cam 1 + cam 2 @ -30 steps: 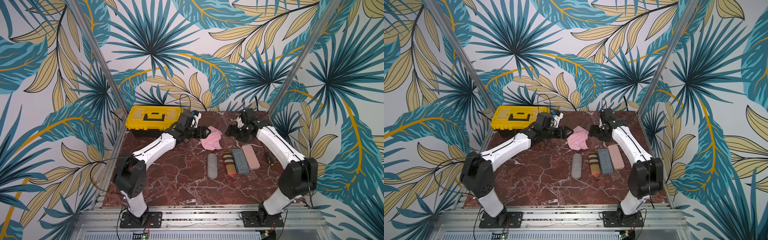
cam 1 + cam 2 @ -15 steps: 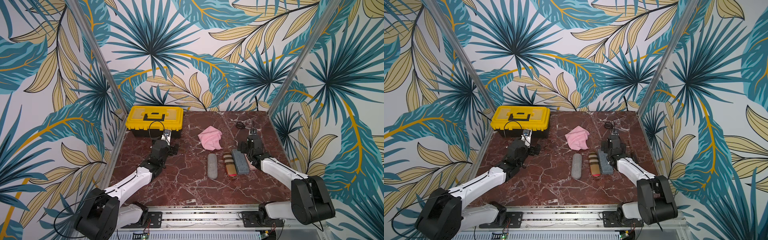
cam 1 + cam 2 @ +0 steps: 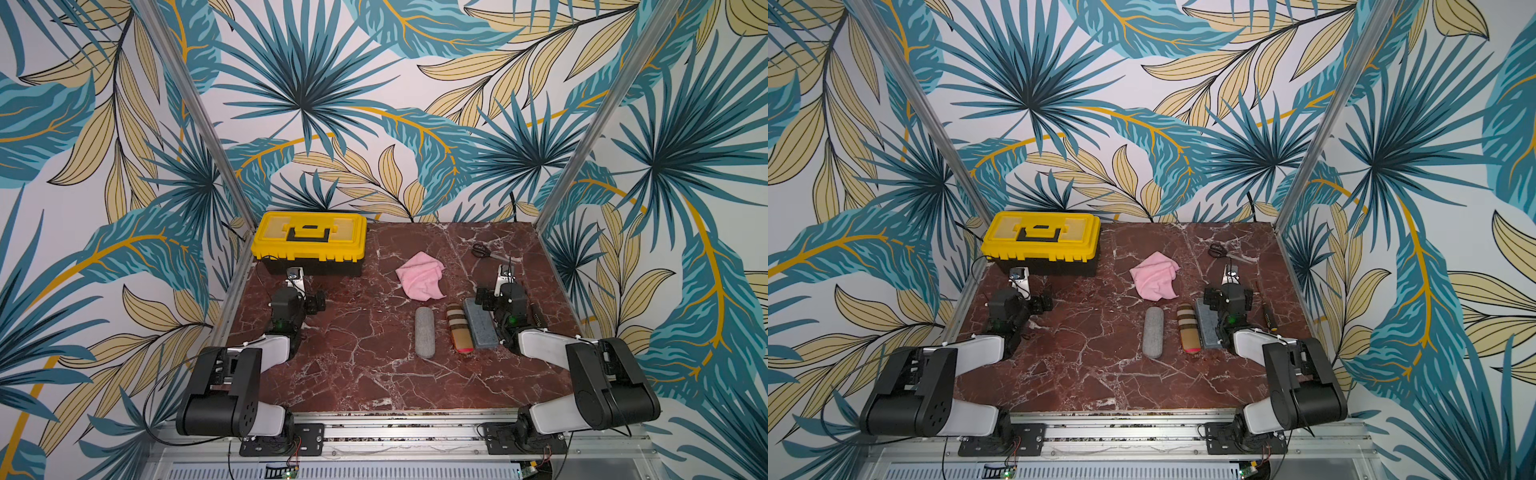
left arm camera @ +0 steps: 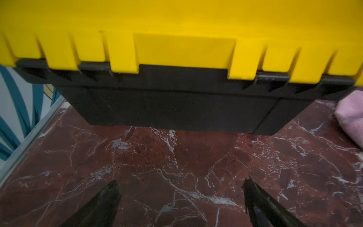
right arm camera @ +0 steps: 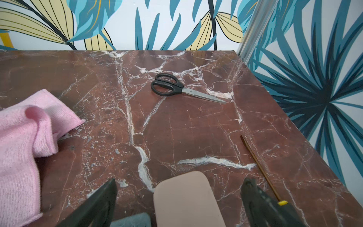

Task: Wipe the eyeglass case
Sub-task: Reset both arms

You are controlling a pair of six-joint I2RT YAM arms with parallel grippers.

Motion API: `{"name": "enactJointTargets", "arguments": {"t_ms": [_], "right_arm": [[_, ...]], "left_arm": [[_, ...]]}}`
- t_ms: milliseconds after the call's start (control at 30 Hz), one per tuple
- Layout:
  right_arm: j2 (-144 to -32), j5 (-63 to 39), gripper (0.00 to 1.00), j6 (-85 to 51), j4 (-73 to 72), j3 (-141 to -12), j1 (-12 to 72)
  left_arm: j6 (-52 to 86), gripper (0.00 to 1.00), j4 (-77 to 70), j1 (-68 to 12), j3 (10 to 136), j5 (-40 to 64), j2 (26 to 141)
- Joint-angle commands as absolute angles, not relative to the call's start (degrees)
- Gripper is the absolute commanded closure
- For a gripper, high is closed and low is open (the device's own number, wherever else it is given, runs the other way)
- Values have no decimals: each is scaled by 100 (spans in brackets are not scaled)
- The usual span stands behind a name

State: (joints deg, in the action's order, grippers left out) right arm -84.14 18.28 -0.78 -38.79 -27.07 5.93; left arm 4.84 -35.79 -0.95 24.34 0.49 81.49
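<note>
**No hand on the cloth, wiping looks not yet begun**

The left gripper [image 4: 180, 181] has its fingers spread wide over bare table [image 4: 176, 157]. The right gripper [image 5: 180, 180] is spread wide too, empty, over the pink eyeglass case [image 5: 186, 202]. The pink cloth [image 3: 420, 276] lies loose nearby. I guess all the wiping is left.

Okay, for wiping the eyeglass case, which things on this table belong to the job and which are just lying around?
Belongs to the job:
- pink cloth
- grey case, striped case, blue-grey case, pale pink case; I cannot tell which one is meant

Just lying about:
- yellow toolbox
- scissors
- screwdriver
</note>
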Motion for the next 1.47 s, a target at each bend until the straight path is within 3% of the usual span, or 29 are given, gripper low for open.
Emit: {"name": "enactJointTargets", "arguments": {"t_ms": [0, 133, 267, 433, 567, 667, 800, 1000, 1133, 1433], "right_arm": [[-8434, 1461, 2, -23, -4696, -2366, 500], [-8670, 1286, 1, 42, -5197, -2222, 457], [-8650, 1200, 1, -36, -4938, -2328, 396], [-8657, 1191, 1, -84, -4867, -2364, 357], [-8666, 1595, 1, -242, -4929, -2347, 352], [-8666, 1583, 0, -255, -4911, -2351, 343], [-8648, 1583, 0, -261, -4916, -2338, 342], [-8643, 1586, 1, -260, -4931, -2332, 343], [-8640, 1582, 1, -262, -4928, -2329, 345], [-8640, 1578, 0, -262, -4931, -2332, 342]], "left_arm": [[382, 0, -3838, -16, 2436, 745, 7952], [-303, 0, -2797, -73, 2566, 250, 7546], [-194, 0, -4199, 78, 2432, 372, 8148], [-33, 0, -4242, 338, 2601, 867, 8590], [-12, 0, -6003, 334, 1977, 852, 9045], [185, 0, -5067, 359, 2174, 427, 8716], [373, 0, -6587, 335, 1634, -202, 9037], [381, 0, -5690, 296, 2019, -519, 8928], [56, 0, -5450, 257, 2159, 263, 8947], [57, 0, -5535, 138, 2144, -144, 8981]]}}
